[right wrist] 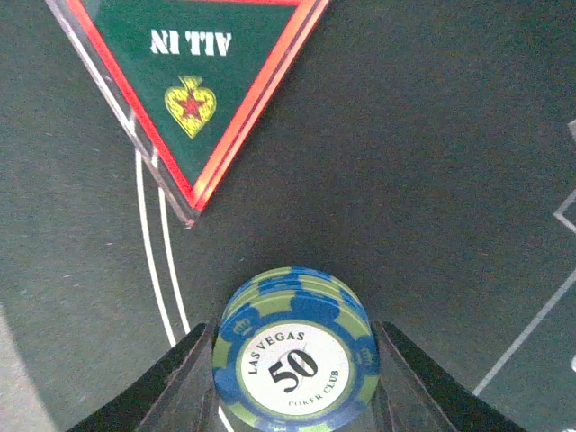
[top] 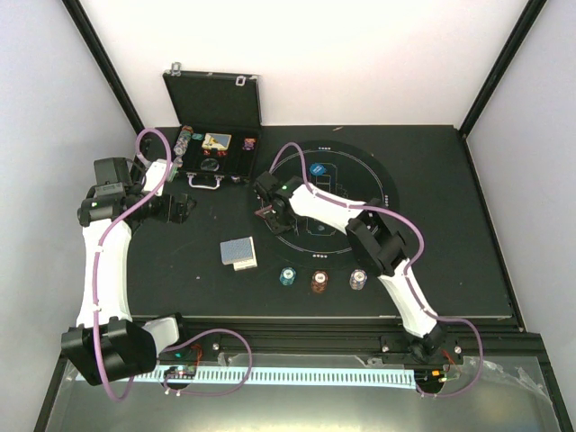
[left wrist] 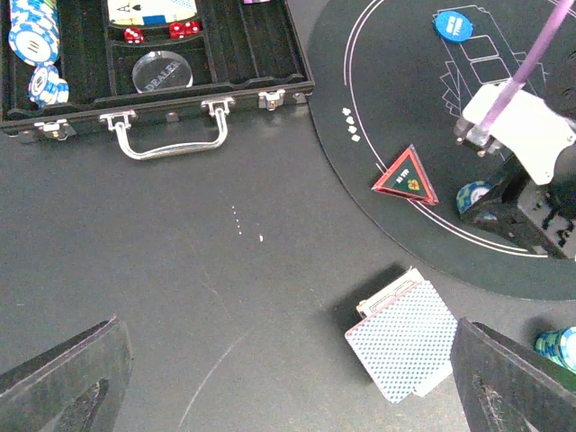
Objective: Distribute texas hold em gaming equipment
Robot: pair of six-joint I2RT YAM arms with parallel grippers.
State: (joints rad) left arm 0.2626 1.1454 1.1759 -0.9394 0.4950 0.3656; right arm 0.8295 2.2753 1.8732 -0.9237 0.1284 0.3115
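Chip stack [right wrist: 297,360]: blue-and-green rims, white face reading LAS VEGAS 50; mid-counter, slightly toward the left edge, gripped by right tool [right wrist: 295,396].
Triangle marker [right wrist: 193,81]: red border, green face, ALL IN; lies just beside the stack.
Left tool [left wrist: 288,387]: released, near left edge.

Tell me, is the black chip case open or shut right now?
Open. The case's lid stands raised behind its tray, and the chips, red dice and dealer button inside lie exposed.
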